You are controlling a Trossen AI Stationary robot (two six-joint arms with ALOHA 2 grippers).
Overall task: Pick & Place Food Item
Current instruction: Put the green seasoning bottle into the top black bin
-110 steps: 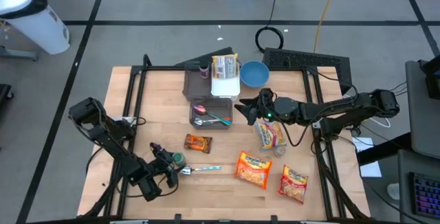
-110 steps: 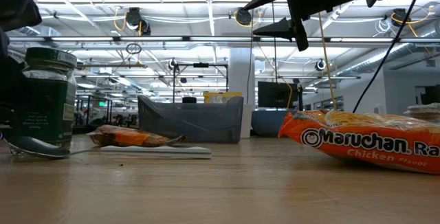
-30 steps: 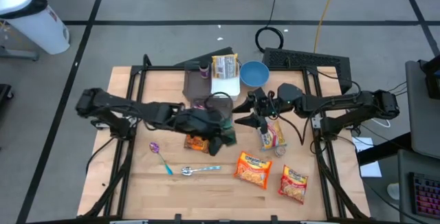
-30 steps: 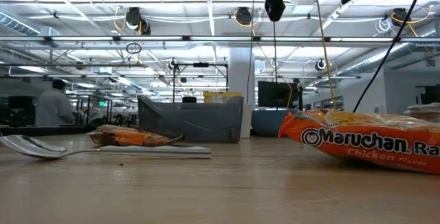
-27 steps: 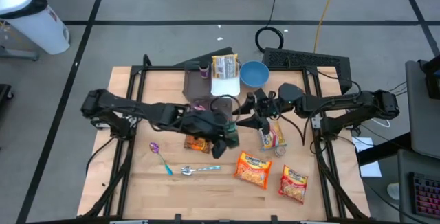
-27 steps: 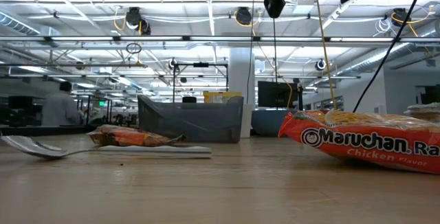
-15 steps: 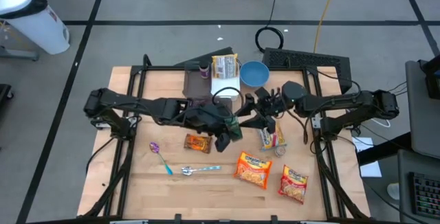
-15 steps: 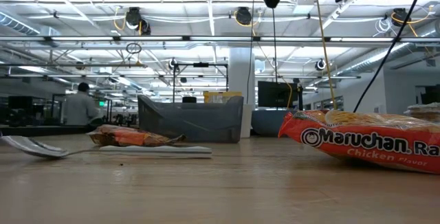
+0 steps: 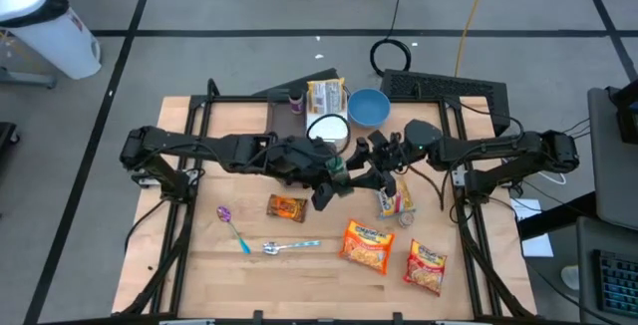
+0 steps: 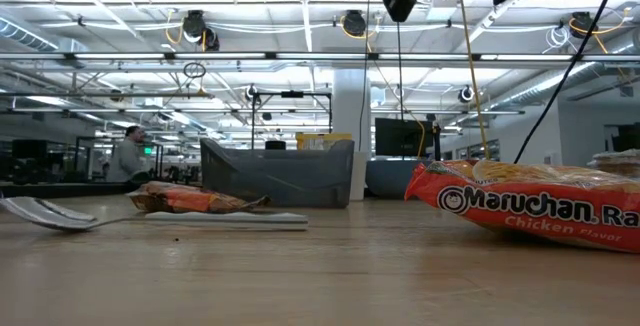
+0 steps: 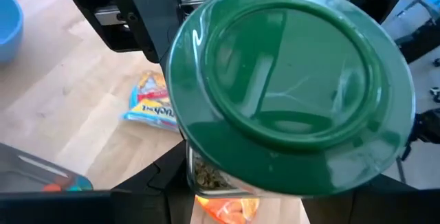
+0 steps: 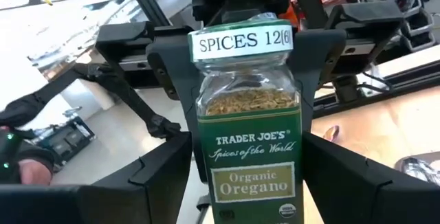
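Up in the middle of the high view, the left gripper (image 9: 334,180) held the oregano jar (image 12: 249,131) tight. The right gripper (image 9: 361,168) sat around it too, its fingers (image 12: 148,176) spread beside the glass.

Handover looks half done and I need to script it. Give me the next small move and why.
Probably close the right gripper on the oregano jar. The jar hangs above the table, gripped by the left gripper, and the right gripper's open fingers flank its glass body in the right wrist view. The left should likely let go only after that.
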